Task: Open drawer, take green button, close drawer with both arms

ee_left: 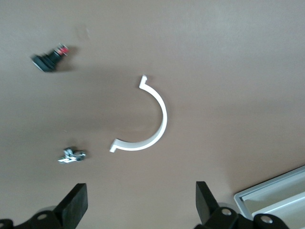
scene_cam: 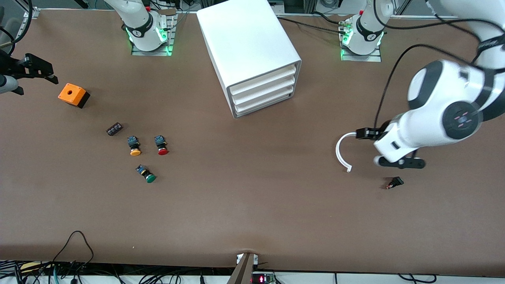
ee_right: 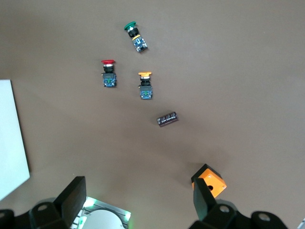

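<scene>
The white cabinet (scene_cam: 248,43) stands at the robots' edge of the table, mid-table. Its four drawers are all shut; the lowest drawer (scene_cam: 262,105) sits flush. The green-capped button (scene_cam: 146,174) lies on its side on the table toward the right arm's end, also in the right wrist view (ee_right: 135,36). My right gripper (scene_cam: 39,71) is open and empty (ee_right: 140,200), up in the air beside the orange box (scene_cam: 73,95). My left gripper (scene_cam: 394,157) is open and empty (ee_left: 141,205), over the table by a white curved strip (scene_cam: 342,152).
A yellow-capped button (scene_cam: 134,146) and a red-capped button (scene_cam: 161,145) lie between the green one and the cabinet side. A small black part (scene_cam: 114,129) lies near them. A small black-and-red part (scene_cam: 395,183) and a metal bit (ee_left: 71,155) lie near the left gripper.
</scene>
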